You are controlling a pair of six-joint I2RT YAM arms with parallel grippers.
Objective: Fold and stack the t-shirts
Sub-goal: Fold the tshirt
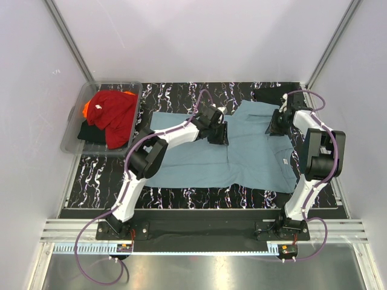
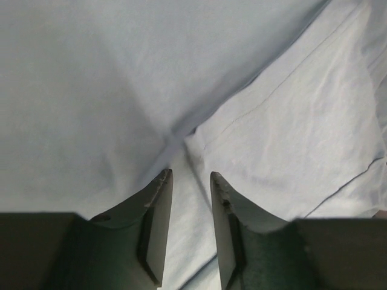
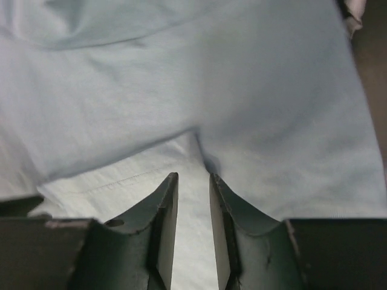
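The left arm reaches forward and to the right, its elbow raised well behind the fingers. The left gripper points down, its two fingers nearly parallel with a narrow gap between the tips. The right arm folds sharply, its elbow behind and to the right of the fingers. The right gripper also points down with a narrow gap. Neither is pinching.
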